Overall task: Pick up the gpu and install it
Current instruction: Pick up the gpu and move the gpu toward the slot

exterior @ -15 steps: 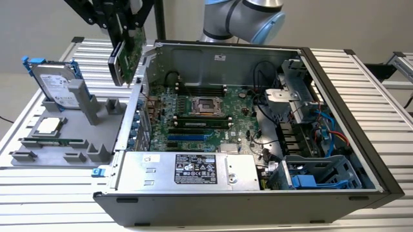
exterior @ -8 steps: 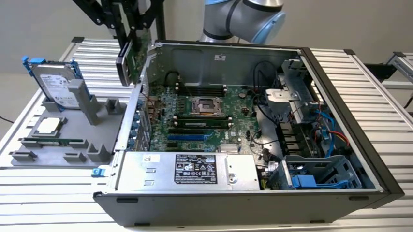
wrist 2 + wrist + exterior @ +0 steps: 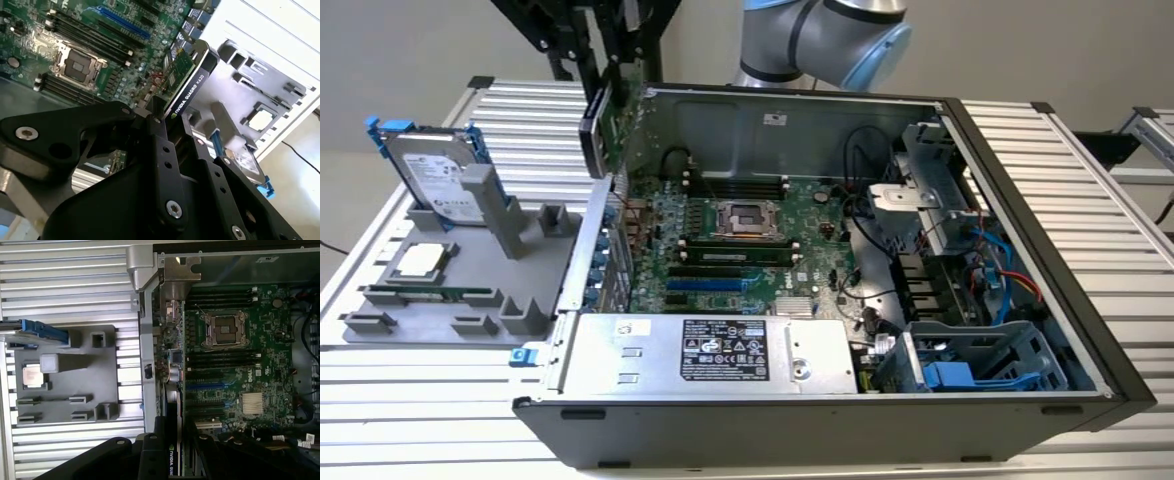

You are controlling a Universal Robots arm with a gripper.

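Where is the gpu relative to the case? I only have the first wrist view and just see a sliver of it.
Observer: In the exterior view the gpu hangs on edge over the open case's wall at the exterior view's left, not seated.
Operator: Is it gripped?
Observer: Yes. In the second wrist view the gripper has its jaws shut on the gpu's black edge.
Operator: What is the blue-railed thing on the fixture?
Observer: The exterior view shows a silver hard drive standing upright in the grey fixture.
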